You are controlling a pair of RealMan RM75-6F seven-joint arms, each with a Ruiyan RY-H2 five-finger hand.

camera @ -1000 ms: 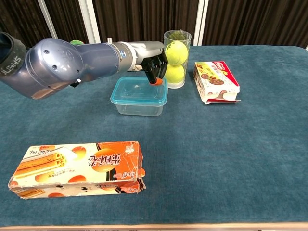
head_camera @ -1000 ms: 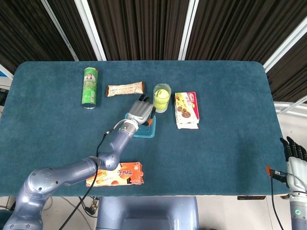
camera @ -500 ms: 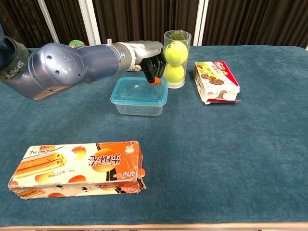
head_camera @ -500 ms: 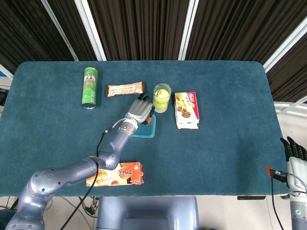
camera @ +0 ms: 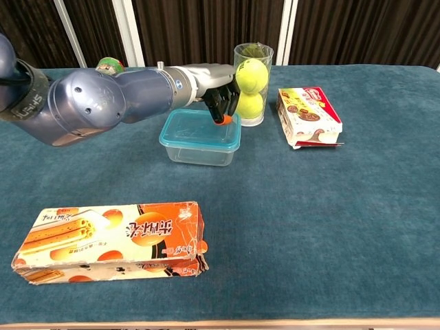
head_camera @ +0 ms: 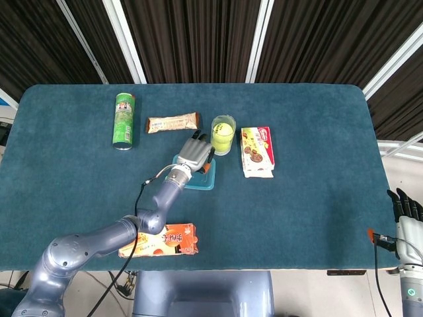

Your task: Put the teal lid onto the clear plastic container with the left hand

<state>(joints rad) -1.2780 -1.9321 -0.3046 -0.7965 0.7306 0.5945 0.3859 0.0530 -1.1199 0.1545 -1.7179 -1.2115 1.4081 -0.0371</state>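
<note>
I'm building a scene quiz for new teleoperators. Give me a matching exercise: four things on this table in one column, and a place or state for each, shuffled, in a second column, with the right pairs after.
Things:
1. teal lid
2. tennis balls
3. green can
4. orange snack box

Places or states:
A. lying at the near table edge
B. stacked in a clear cup
C. on the clear plastic container, under the left hand
D. at the far left, beside a wrapped bar

Pairs: 1-C, 2-B, 3-D, 4-A
</note>
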